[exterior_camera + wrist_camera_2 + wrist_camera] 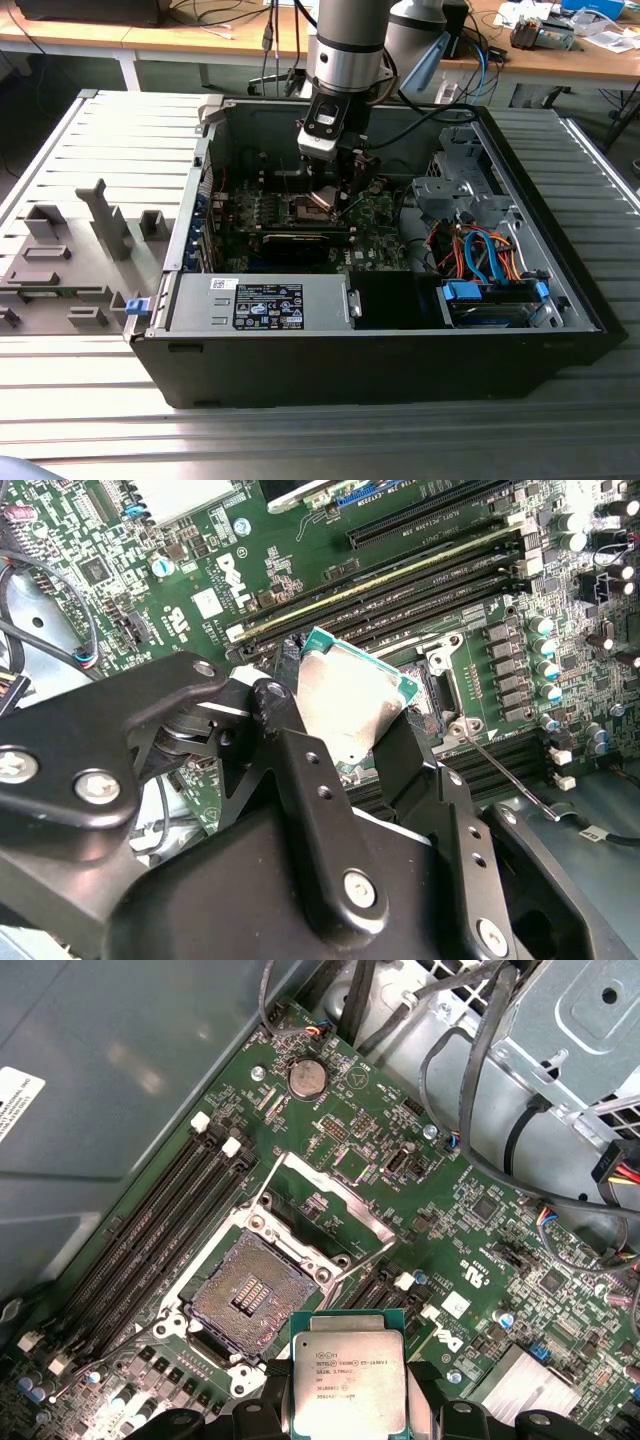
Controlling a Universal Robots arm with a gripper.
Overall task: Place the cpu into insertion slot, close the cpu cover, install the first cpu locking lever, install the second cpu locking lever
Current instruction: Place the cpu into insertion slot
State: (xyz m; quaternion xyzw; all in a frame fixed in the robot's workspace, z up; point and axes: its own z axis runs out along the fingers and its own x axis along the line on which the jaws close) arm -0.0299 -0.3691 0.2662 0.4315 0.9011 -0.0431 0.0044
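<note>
First wrist view looks past the gripper onto a green motherboard. The gripper's two black fingers are pressed against opposite edges of the cpu, pinching it with its silver-grey top facing the camera. Just beyond the gripper and lower lies the insertion slot, its dark pin field exposed inside the silver rim. The cpu is apart from the slot. How high it hangs above the board is hard to judge from this angle. The cpu cover stands swung open on the side of the slot away from the gripper, with board showing through its cut-out. Long memory slots run alongside the insertion slot.

In the second wrist view the cpu sits between the black fingers. A thin wire locking lever sticks out free, just beside the gripper.

In the exterior view the arm reaches down into an open computer case lying on the slatted desk. The gripper is low over the board, and a grey power supply sits inside the case, well apart from the gripper.
</note>
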